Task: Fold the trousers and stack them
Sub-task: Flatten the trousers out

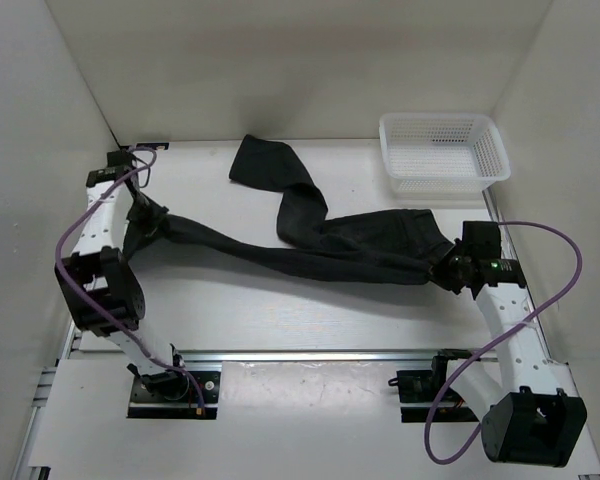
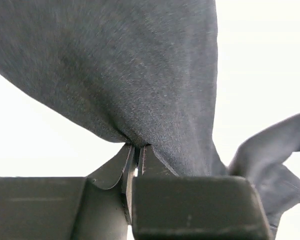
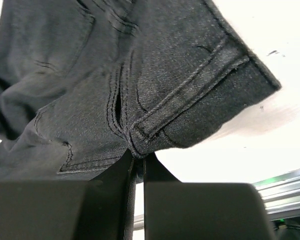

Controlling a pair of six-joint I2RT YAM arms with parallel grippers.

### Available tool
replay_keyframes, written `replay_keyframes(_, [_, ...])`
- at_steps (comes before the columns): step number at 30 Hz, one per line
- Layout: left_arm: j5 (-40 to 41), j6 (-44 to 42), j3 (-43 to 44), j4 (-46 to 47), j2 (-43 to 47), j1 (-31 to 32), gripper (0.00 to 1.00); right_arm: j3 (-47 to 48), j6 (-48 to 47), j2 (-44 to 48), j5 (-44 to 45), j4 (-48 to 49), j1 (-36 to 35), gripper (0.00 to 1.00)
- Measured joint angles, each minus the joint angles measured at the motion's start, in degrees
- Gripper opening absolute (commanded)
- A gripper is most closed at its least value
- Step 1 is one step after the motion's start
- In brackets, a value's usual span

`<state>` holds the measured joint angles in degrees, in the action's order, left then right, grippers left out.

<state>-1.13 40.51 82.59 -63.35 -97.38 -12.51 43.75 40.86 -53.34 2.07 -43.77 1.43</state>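
The black trousers lie stretched across the table from left to right. One leg runs to my left gripper; the other leg bends back toward the far middle. My left gripper is shut on the leg end, with the cloth bunched above the fingers. My right gripper is shut on the waistband end. In the right wrist view the fingers pinch the stitched waistband near a belt loop.
A white mesh basket stands at the far right corner. White walls close in the table on the left, back and right. A metal rail runs along the near edge between the arm bases.
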Motion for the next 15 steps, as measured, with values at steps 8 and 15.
replay_keyframes(8, [0.7,-0.5,-6.5,-2.8,11.3,-3.4,0.20,0.8,2.3,11.0,-0.4,-7.5,-2.0,0.31])
replay_keyframes(15, [2.5,-5.0,-10.8,-4.1,12.5,-7.9,0.97,5.8,6.0,15.5,6.0,-18.7,-3.4,0.75])
